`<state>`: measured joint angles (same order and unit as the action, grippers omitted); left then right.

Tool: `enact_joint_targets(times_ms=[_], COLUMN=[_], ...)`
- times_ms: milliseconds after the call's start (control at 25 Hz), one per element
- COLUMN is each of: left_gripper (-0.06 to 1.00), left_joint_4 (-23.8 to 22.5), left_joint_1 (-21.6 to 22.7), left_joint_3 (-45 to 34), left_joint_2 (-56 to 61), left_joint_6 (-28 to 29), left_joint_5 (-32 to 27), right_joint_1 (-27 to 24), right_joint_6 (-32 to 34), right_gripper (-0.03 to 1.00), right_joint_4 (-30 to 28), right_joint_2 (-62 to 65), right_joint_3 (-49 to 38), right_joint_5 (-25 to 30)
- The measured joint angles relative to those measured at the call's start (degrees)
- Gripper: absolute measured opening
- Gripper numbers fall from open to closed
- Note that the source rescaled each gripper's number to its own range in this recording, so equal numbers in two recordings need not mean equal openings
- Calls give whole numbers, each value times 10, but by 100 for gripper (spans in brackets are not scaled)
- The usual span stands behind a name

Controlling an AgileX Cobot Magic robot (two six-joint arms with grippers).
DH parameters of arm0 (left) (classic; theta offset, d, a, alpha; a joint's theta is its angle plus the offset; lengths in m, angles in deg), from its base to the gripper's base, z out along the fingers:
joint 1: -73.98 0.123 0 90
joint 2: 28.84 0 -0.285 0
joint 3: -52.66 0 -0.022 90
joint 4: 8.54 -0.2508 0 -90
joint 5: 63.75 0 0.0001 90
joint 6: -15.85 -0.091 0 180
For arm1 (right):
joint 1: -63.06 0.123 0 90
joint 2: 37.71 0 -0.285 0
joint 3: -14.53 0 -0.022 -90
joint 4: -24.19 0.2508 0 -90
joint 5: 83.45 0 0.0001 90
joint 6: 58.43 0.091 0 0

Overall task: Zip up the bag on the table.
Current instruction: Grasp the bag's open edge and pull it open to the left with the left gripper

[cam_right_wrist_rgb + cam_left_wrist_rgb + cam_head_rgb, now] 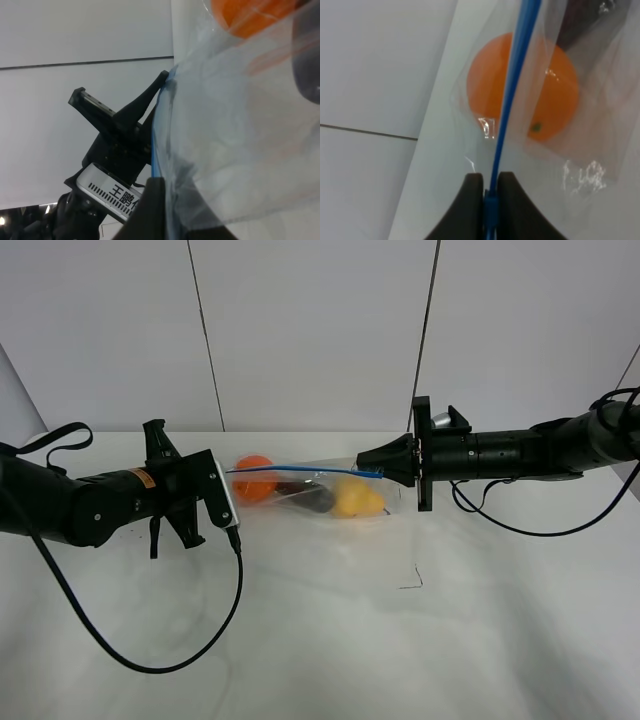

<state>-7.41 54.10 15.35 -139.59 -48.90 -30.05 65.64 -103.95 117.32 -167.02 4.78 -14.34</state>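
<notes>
Left gripper (pixel 490 184) jaws clamped, right gripper (pixel 365 461) too

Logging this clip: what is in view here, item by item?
bag: one, clear plastic, held up between the two grippers over the far middle of the table
zip strip: one, blue, along the bag's top edge, pulled taut
orange fruit: one, inside the bag, left end
purple fruit: one, dark, inside the bag, middle
yellow fruit: one, inside the bag, right end
table: one, white, under everything
wall: white panels, behind the table
cables: two, black, one trailing from each arm
left gripper: black, shut on the strip's left end
right gripper: black, shut on the strip's right end
</notes>
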Motion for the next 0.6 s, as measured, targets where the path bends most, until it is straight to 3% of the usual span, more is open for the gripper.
enact_joint_targets(times_ms=[600], left_gripper=[0], left_joint_4=[-4], left_joint_1=[32], left_joint_3=[-1], left_joint_2=[9], left_joint_6=[-15], left_joint_5=[-3], right_joint_1=[0], right_joint_6=[0], right_gripper=[0], right_joint_4=[0], right_joint_2=[0], right_joint_3=[0], right_joint_5=[1])
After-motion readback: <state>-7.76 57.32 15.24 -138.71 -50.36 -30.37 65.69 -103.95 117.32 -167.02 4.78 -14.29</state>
